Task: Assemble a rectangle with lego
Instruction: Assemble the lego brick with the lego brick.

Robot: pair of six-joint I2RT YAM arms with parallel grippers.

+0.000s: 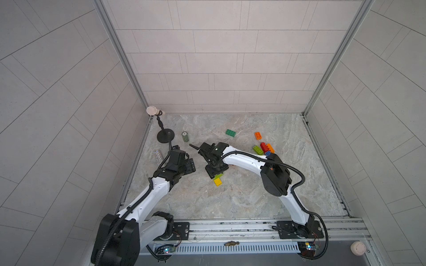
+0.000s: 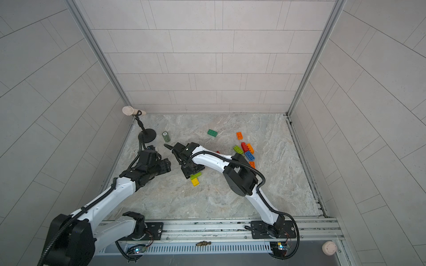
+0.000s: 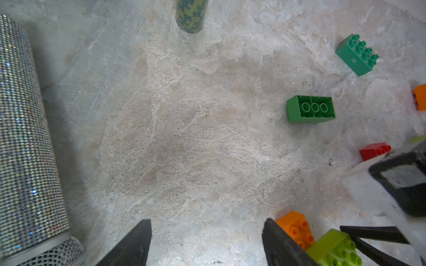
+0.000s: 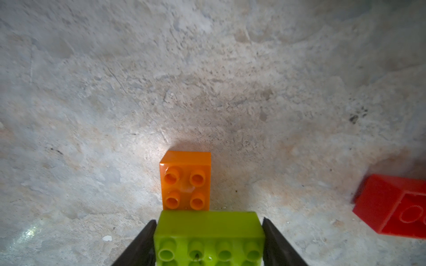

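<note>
Right pincer (image 4: 208,230) clamps lime brick (image 4: 208,239) between its tips, orange brick (image 4: 185,182) touching just ahead. Left pincer (image 3: 207,241) wide open, empty. Early stage: yellow brick (image 1: 217,182) just beside the right tips, most other bricks (image 1: 264,148) scattered well away from both. Rectangle mostly left to build.

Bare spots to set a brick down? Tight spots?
Free: strip between yellow brick and base rail; patch between left pincer, green can, green brick. Crowded: mixed brick pile; lime brick in right pincer, beside orange brick.
</note>
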